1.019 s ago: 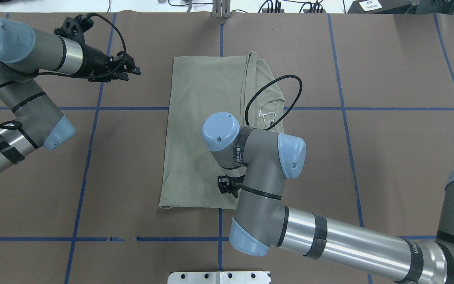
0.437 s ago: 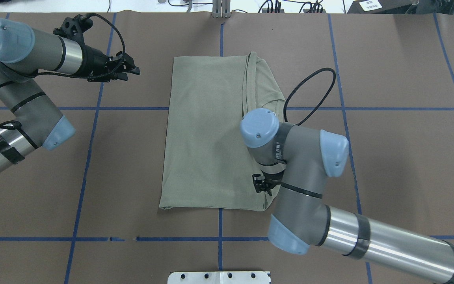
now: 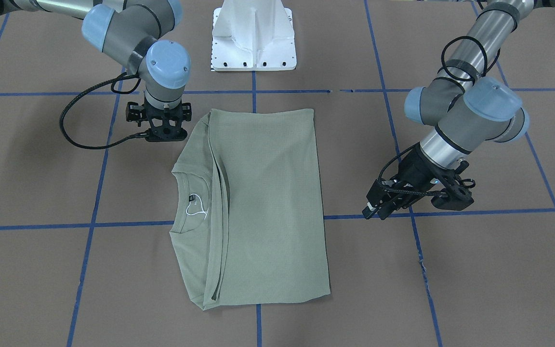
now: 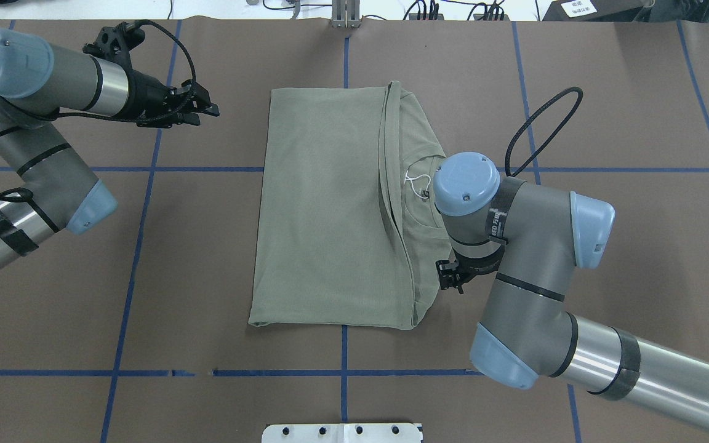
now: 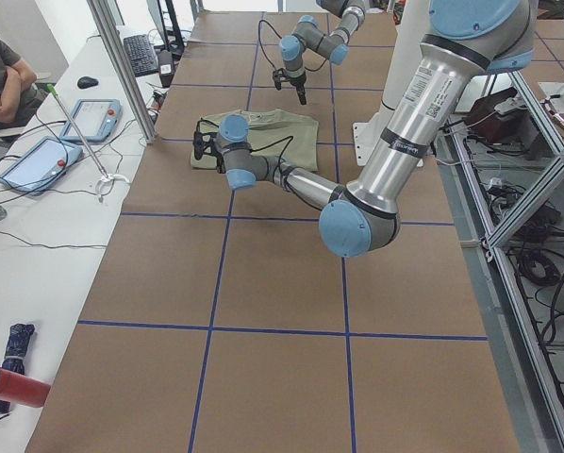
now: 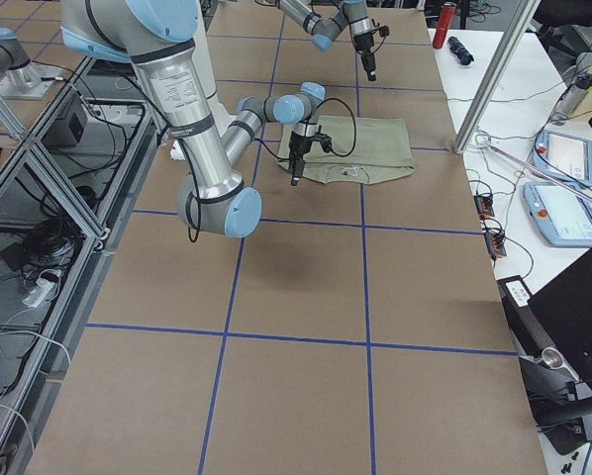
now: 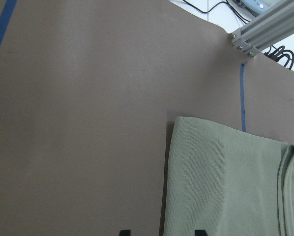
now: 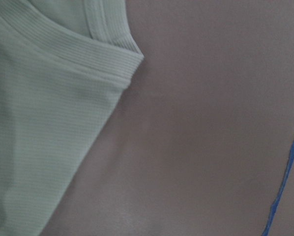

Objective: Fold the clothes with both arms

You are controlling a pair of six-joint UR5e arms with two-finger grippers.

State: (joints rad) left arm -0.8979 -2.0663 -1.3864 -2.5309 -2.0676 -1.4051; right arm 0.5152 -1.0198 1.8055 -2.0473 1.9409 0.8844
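Lying flat at the middle of the brown table point(image 4: 625, 92), the sage-green shirt point(image 4: 324, 209) was folded lengthwise into a tall rectangle. Its round neck and small black label point(image 3: 191, 197) showed along the edge on the robot's right. The right tool point(image 3: 164, 136) pointed straight down just beside that edge, near the shirt's corner closest to the robot and off the cloth. Its fingers stood wide apart. The left tool point(image 4: 210, 112) hung well apart from the shirt's far left corner. The left wrist view showed its fingertips partly open with nothing between them.
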